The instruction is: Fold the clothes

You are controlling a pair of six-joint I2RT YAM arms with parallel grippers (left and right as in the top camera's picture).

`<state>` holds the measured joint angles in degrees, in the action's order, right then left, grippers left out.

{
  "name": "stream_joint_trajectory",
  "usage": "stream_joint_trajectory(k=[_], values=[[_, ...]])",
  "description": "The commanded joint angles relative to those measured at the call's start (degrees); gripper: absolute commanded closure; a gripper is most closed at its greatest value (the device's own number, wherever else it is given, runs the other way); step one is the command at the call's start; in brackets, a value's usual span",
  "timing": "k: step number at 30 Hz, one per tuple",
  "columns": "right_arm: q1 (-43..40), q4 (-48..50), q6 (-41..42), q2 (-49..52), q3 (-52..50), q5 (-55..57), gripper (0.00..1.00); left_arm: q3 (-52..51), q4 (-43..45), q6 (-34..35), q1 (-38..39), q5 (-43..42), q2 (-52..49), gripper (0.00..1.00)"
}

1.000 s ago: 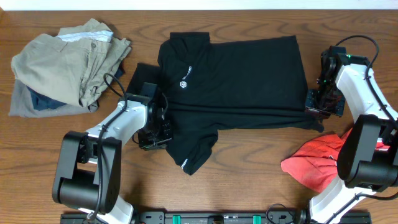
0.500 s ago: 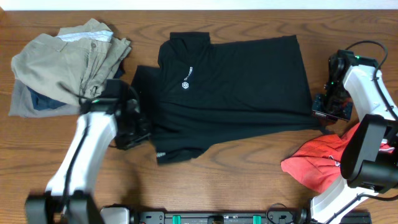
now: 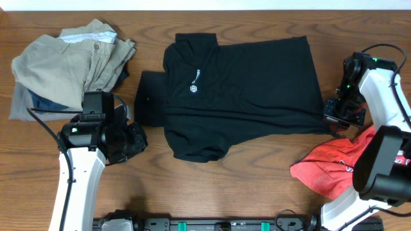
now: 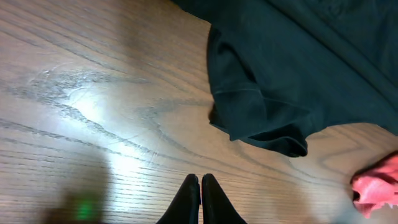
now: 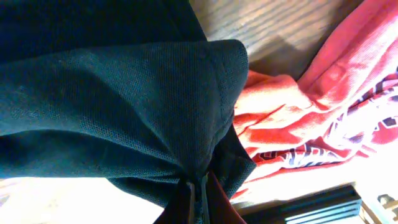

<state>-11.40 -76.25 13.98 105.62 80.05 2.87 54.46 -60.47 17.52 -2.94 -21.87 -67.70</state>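
- Step: mid-fold on the large black short-sleeved collared shirt [image 3: 250, 83]. It lies flat across the middle of the brown wood-grain table [image 3: 257, 189], collar far-left, hem to the right.
- Near sleeve [image 3: 196, 144] sits as a rounded lump past the body's near-left edge. My read: the sleeve tuck is rough, and the body fold is not yet made.
- Left claw [image 4: 200, 186]: fingers pressed together with nothing between them, over bare wood left of that sleeve and clear of the cloth.
- Right claw [image 5: 199, 196]: pinched tight on a gather of black fabric at the shirt's near-right hem corner.
- Crumpled red printed tee [image 3: 324, 170] lies just beside that corner on the near-right. The wrist view shows it right against the held fabric.
- Rumpled khaki garments [image 3: 70, 61] with a blue piece [image 3: 45, 106] underneath are piled far-left, apart from the shirt and not yet folded.
- Next move, as I judge it: the left claw has to open and take the near-left edge by the sleeve, matching the right's hold. Both then carry the near edge over toward the far edge.
- Needs level, even tension between the two holds. Watch that the right claw doesn't drag the red tee along.
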Motion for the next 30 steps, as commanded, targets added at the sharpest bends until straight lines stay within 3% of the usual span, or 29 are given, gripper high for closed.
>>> stream_joint_trajectory(k=[1, 2, 4, 8, 19, 30], values=[[-0.46, 0.46, -0.79, -1.38, -0.24, -0.33, 0.99, 0.61, -0.22, -1.01, -0.09, -2.12, -1.33, 0.90], [-0.48, 0.85, -0.79, -1.38, -0.24, -0.33, 0.99, 0.35, 0.17, -1.01, -0.09, -2.14, -2.01, 0.78], [-0.46, 1.05, -0.74, -1.38, -0.24, -0.37, 0.99, -0.22, 1.46, -1.01, -0.09, -2.14, -3.56, 0.65], [-0.42, 1.27, -0.74, -1.38, -0.24, -0.37, 0.99, -1.01, 4.50, -1.01, 0.11, -2.19, -7.89, 0.56], [-0.42, 1.20, -0.76, -1.38, -0.24, -0.35, 0.99, -1.01, 14.38, -0.96, 9.42, -2.97, -22.73, 0.53], [-0.44, 1.27, -0.76, -1.38, -0.24, -0.33, 0.99, -1.01, 16.02, 1.68, 13.25, -2.60, -31.17, 0.53]])
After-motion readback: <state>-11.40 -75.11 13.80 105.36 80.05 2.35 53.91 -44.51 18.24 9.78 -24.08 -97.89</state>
